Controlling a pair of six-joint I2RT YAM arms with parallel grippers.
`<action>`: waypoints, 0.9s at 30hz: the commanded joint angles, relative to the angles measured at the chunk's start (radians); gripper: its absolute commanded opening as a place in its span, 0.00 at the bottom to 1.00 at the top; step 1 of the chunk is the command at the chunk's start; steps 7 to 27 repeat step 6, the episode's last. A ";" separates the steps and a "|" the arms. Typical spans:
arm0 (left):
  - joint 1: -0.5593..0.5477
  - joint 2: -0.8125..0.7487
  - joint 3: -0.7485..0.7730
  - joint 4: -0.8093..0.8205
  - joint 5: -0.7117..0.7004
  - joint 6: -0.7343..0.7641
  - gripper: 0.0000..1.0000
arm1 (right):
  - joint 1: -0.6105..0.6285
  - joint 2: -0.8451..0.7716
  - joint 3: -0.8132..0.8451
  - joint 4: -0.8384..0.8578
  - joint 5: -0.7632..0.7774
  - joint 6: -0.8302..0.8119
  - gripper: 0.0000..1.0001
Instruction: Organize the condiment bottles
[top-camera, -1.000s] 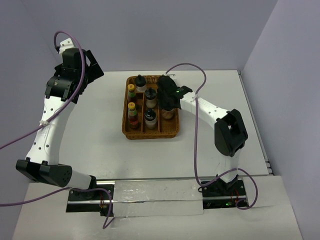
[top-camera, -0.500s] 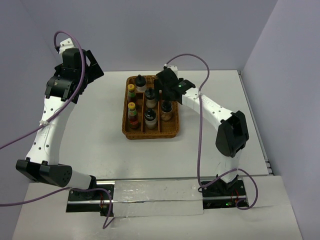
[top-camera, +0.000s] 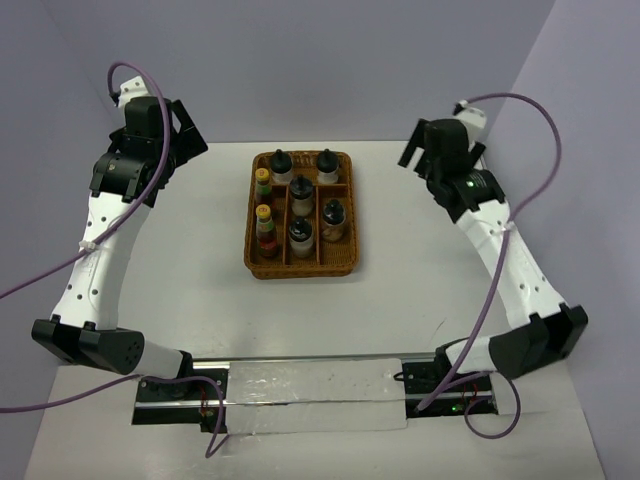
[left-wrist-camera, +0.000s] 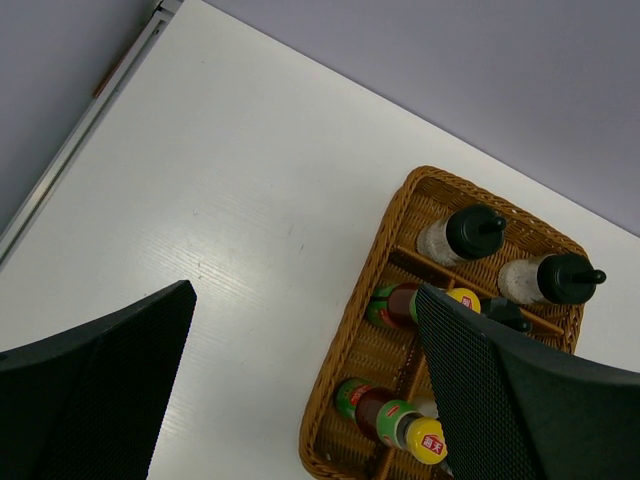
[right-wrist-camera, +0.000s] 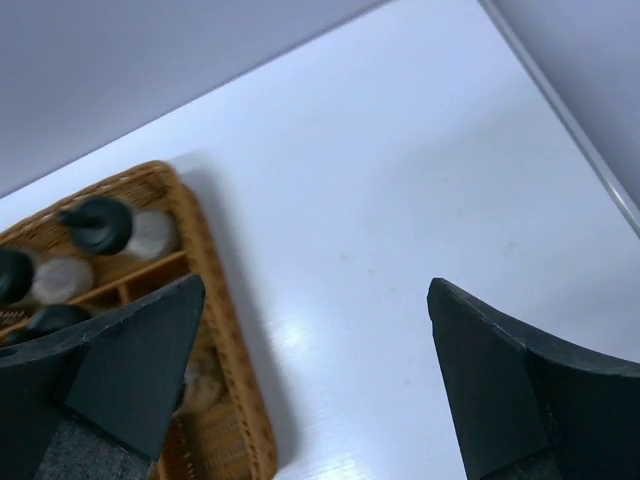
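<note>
The condiment bottles stand in a brown wicker tray (top-camera: 300, 272) at mid table. Two slim reddish-brown ones with yellow caps (top-camera: 263, 181) (top-camera: 266, 225) fill its left column. Several squat whitish ones with black caps (top-camera: 281, 165) (top-camera: 327, 165) (top-camera: 333, 219) fill the other compartments. My left gripper (top-camera: 183, 135) is held high off the tray's left, open and empty. My right gripper (top-camera: 416, 152) is held high off the tray's right, open and empty. In the left wrist view the gripper (left-wrist-camera: 305, 290) looks down on bare table left of the yellow-capped bottles (left-wrist-camera: 400, 305). The right wrist view shows its gripper (right-wrist-camera: 316, 283) over bare table beside the tray (right-wrist-camera: 215, 290).
White table (top-camera: 430, 260) surrounds the tray, with grey walls behind and at both sides. The table's right edge (right-wrist-camera: 570, 100) shows in the right wrist view and its left edge (left-wrist-camera: 80, 130) in the left wrist view. Purple cables loop from both arms.
My right gripper opened off a black-capped bottle in the tray's right column, then rose and swung away to the right. The left arm has not moved.
</note>
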 joint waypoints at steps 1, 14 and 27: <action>0.008 -0.023 -0.014 0.049 0.004 0.001 0.99 | -0.054 -0.069 -0.126 0.015 0.031 0.064 1.00; 0.008 -0.021 -0.043 0.075 0.024 -0.002 0.99 | -0.090 -0.110 -0.213 0.016 0.033 0.081 1.00; 0.008 -0.021 -0.043 0.075 0.024 -0.002 0.99 | -0.090 -0.110 -0.213 0.016 0.033 0.081 1.00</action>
